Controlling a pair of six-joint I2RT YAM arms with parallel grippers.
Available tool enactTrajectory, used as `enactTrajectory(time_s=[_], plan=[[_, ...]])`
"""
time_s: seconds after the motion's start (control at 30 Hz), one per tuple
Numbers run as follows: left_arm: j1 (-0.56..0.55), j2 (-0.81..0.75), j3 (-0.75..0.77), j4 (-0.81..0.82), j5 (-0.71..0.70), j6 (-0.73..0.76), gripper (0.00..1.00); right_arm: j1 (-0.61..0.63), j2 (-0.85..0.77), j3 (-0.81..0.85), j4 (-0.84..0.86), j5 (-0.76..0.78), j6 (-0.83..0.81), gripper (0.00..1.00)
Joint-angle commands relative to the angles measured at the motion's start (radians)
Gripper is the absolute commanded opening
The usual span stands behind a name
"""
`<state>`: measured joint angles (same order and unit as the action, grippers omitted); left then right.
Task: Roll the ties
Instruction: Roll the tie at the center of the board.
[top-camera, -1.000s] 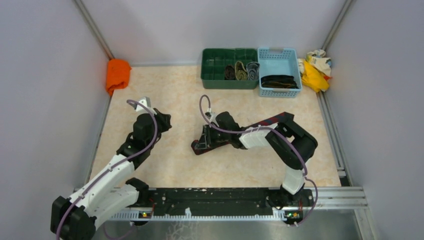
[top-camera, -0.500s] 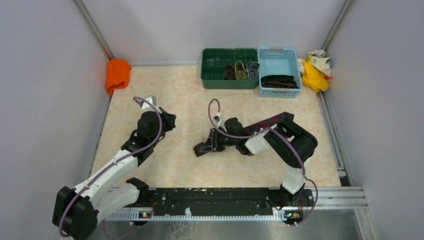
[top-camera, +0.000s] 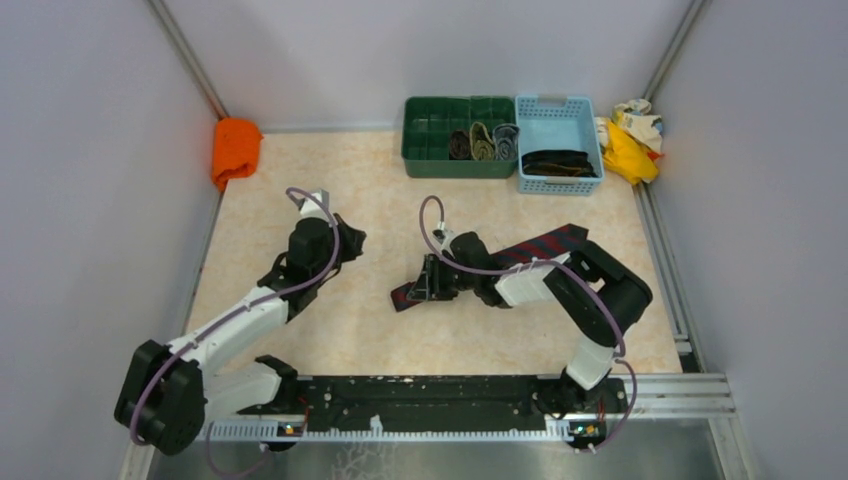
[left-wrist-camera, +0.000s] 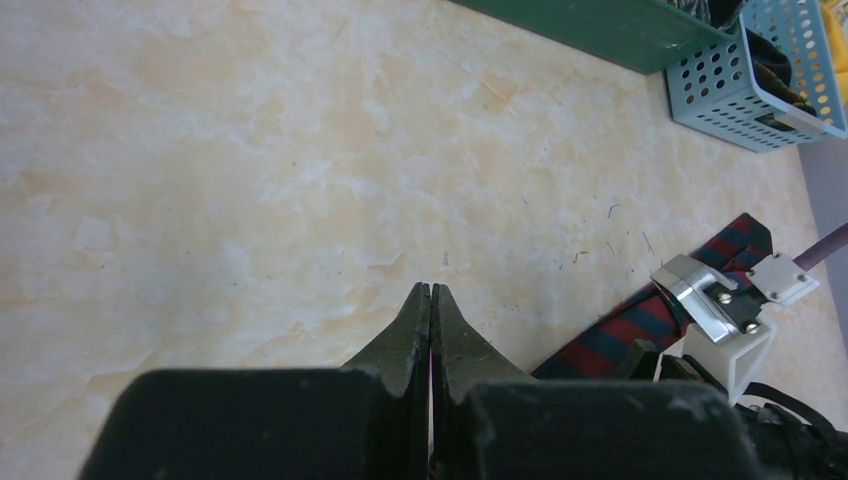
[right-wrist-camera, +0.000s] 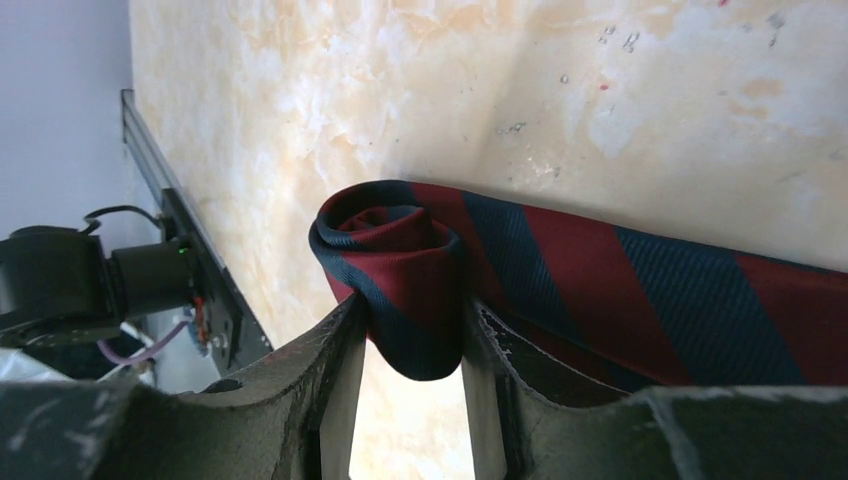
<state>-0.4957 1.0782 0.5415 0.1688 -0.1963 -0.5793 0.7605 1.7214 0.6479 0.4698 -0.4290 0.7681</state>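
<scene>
A dark red tie (right-wrist-camera: 600, 290) with navy stripes lies across the middle of the desk (top-camera: 340, 180), one end wound into a small coil. My right tool (right-wrist-camera: 408, 335) pinches that coil, one finger touching each side. My left tool (left-wrist-camera: 431, 295) hangs over bare desk to the left of the tie, its fingers pressed together with nothing between them. At the far edge, a green tray (top-camera: 430, 135) holds three rolled ties (top-camera: 482, 143). A blue basket (top-camera: 558, 104) touching its right side holds dark fabric (top-camera: 558, 162). An orange cloth (top-camera: 236, 148) sits at the far left corner.
</scene>
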Motion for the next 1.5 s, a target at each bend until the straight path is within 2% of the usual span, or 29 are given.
enactTrajectory(time_s=[0.0, 0.4, 0.73, 1.0, 1.23, 1.33, 1.47], plan=[[-0.004, 0.063, 0.006, 0.079, 0.072, 0.015, 0.00, -0.012, -0.074, 0.071, -0.141, 0.083, -0.091, 0.39], [-0.018, 0.248, 0.028, 0.169, 0.168, 0.044, 0.00, -0.010, -0.100, 0.165, -0.429, 0.251, -0.212, 0.40], [-0.020, 0.304, 0.040, 0.170, 0.166, 0.058, 0.00, 0.046, -0.079, 0.154, -0.354, 0.170, -0.159, 0.30], [-0.021, 0.401, 0.035, 0.241, 0.231, 0.056, 0.00, 0.080, -0.052, 0.145, -0.275, 0.093, -0.090, 0.30], [-0.022, 0.485, 0.041, 0.301, 0.306, 0.075, 0.00, 0.082, -0.039, 0.172, -0.352, 0.151, -0.121, 0.39], [-0.023, 0.494, 0.039, 0.300, 0.302, 0.083, 0.00, 0.083, -0.066, 0.188, -0.395, 0.194, -0.154, 0.51], [-0.023, 0.497, 0.039, 0.306, 0.298, 0.100, 0.00, 0.084, -0.150, 0.190, -0.433, 0.233, -0.186, 0.57]])
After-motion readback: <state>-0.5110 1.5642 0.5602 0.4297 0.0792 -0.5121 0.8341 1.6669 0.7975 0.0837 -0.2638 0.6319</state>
